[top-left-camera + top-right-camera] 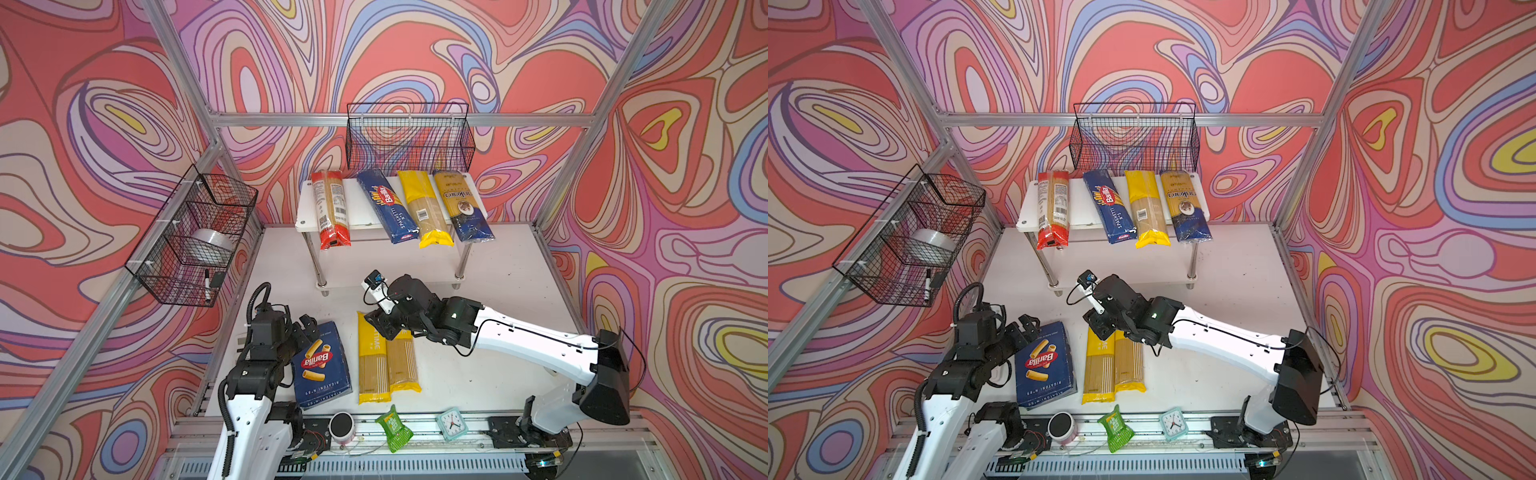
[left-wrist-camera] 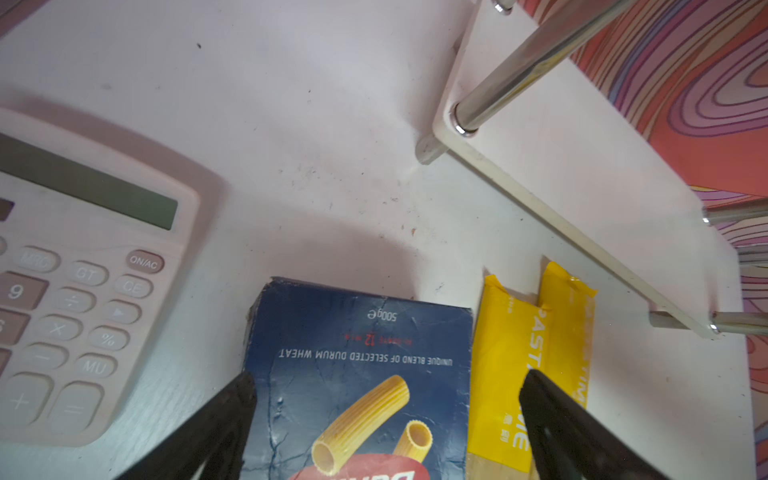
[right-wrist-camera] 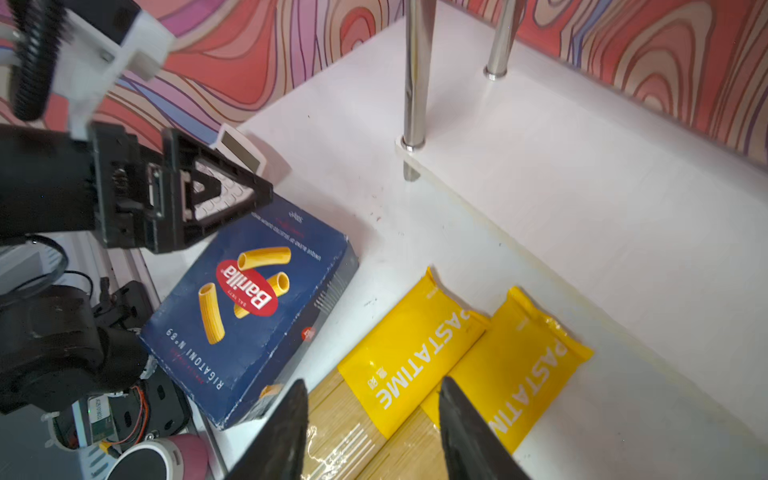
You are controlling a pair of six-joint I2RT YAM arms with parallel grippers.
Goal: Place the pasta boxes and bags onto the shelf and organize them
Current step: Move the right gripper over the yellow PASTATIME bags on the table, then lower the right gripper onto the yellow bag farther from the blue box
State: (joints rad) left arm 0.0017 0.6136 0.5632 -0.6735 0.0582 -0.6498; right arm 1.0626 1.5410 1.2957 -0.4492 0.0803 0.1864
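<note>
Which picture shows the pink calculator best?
Left wrist view: the pale pink plastic calculator is big, keys readable. Right wrist view shows part behind the left gripper; top views, barely a sliver.

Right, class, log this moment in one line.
shelf: red bag, spaghetti box, yellow bag, gold-blue bag; table: rigatoni box, two yellow bags; left gripper: open over rigatoni box; right gripper: open over bags

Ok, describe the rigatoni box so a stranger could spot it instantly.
On the white table, look near the front left, by the left gripper. The rigatoni box lies flat beside two yellow spaghetti bags. It alone is wide, dark blue cardboard.
</note>
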